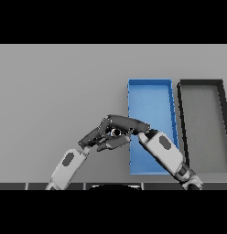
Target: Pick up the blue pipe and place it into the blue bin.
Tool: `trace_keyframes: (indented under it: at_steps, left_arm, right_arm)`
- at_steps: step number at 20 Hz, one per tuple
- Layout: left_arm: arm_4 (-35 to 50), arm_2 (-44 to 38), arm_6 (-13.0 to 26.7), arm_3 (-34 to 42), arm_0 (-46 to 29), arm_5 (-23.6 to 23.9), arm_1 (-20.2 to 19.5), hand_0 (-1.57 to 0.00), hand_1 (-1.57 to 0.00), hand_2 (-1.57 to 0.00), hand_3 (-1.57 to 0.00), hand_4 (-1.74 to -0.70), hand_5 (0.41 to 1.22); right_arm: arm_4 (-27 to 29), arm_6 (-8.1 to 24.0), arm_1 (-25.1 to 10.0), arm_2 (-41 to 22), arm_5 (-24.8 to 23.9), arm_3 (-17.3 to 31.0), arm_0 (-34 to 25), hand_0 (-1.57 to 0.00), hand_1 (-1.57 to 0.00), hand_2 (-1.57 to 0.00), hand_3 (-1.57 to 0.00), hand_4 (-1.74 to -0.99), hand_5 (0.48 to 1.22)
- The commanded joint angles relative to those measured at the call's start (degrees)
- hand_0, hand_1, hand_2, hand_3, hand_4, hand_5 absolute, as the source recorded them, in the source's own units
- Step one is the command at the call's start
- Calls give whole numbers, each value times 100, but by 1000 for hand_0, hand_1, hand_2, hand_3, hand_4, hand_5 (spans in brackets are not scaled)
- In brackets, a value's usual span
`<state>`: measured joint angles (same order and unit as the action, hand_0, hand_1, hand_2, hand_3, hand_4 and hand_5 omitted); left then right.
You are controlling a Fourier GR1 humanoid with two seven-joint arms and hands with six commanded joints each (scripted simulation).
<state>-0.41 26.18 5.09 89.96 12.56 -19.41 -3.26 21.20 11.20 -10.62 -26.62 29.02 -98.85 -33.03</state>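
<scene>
The blue bin (150, 98) is a long open tray right of centre, its long side running away from me. Only the blue pipe's round open end shows in the head view. My right hand (125, 124) reaches left from the bin's left wall and hangs just outside it, with its forearm (163, 153) crossing the bin's near end. My left hand (93, 136) comes up from the lower left and meets the right hand, its fingers relaxed. The two dark hands overlap, and the pipe's small pale round end (116, 132) shows between them. Whatever lies under them is hidden.
A black bin (204, 84) of the same long shape stands right beside the blue bin, on its right. The grey table (56, 91) stretches to the left and far side.
</scene>
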Motion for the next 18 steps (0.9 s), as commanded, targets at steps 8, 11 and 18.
trace_keyframes:
  at_steps: [8, 11, 18]
  left_arm:
    - [-806, 10, -540, 17, 94, -459, -252, -592, -554, -500, -546, -1216, 1221]
    - [-1119, -16, -930, -20, 15, -585, -261, -303, -283, -255, -279, -1041, 1020]
    - [-1206, -152, -690, -28, 71, -506, -180, -63, -59, -53, -58, -887, 638]
  right_arm:
    - [461, 149, -283, -201, -449, -67, -101, -1556, -1555, -1556, -1549, -1490, 1199]
    - [512, 190, -298, -247, -422, -136, -89, -1563, -1563, -1563, -1560, -1493, 1210]
    - [349, 227, -258, -241, -465, -85, -138, -1569, -1569, -1569, -1569, -1493, 1219]
